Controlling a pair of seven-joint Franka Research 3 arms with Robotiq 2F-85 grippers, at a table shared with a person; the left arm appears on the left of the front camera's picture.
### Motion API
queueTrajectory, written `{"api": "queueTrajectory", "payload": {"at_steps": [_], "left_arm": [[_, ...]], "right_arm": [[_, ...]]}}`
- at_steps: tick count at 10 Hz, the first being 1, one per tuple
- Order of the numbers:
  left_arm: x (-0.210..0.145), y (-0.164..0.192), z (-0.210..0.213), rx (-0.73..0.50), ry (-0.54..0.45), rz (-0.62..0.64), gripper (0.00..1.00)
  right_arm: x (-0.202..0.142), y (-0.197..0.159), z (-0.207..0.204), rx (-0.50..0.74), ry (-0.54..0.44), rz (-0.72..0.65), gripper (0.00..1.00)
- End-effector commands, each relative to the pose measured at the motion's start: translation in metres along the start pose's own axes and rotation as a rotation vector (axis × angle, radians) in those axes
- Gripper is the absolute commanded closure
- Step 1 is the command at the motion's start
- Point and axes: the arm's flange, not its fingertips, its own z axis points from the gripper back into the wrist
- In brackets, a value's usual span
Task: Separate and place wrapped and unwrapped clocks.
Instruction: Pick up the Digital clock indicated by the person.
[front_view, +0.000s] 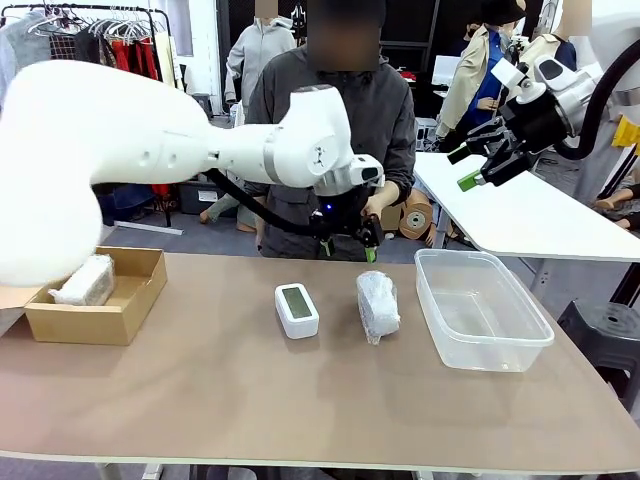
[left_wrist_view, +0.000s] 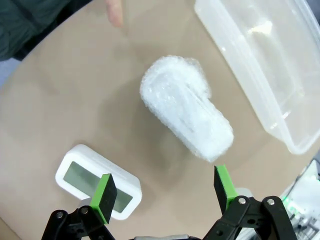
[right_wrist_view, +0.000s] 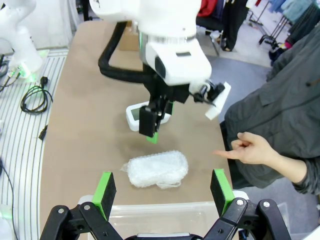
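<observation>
Closest to us is our bulky white left arm (front_view: 90, 150), reaching across the brown table (front_view: 300, 410) towards its middle. To the right stands a clear rectangular plastic tub (front_view: 547, 332) with nothing in it. At the left sits an open brown cardboard box (front_view: 90, 325) with one white bubble-wrapped bundle (front_view: 85, 282) inside.

The second oblong bubble-wrapped bundle (front_view: 378, 305) lies on the table between the tub and the bare white rounded clock with the grey-green screen (front_view: 296, 308), close to both but touching neither.

Our left gripper (left_wrist_view: 163, 180) hovers over this bundle with its green pads wide apart and nothing between them. We judge the step to be the approach for a pick. Next we must come down with the pads on either side of the bundle's narrow width, then close gently on the soft wrap.

The clock and tub wall crowd either side. The person's hand (right_wrist_view: 250, 149) points from the far edge, near the bundle. Our right gripper (front_view: 463, 168) is raised off to the right, jaws apart and empty.
</observation>
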Motion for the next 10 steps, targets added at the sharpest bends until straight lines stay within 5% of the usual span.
{"api": "queueTrajectory", "payload": {"at_steps": [1, 2, 3, 7, 10], "left_arm": [[0.015, -0.010, -0.005, 0.103, 0.044, 0.028, 0.00], [0.014, -0.014, -0.002, 0.071, 0.016, -0.065, 0.00], [0.002, -0.005, -0.011, 0.040, 0.014, 0.014, 0.00], [0.002, -0.007, -0.016, 0.052, 0.020, 0.003, 0.00], [0.024, -0.045, -0.020, 0.164, 0.071, 0.140, 0.00]], "right_arm": [[0.000, 0.000, 0.001, -0.003, 0.009, 0.005, 0.00], [0.000, 0.000, 0.001, -0.003, 0.009, 0.005, 0.00], [0.000, 0.000, 0.001, -0.003, 0.009, 0.005, 0.00], [0.000, 0.000, 0.001, -0.003, 0.009, 0.005, 0.00], [0.000, 0.000, 0.001, -0.003, 0.009, 0.005, 0.00]]}}
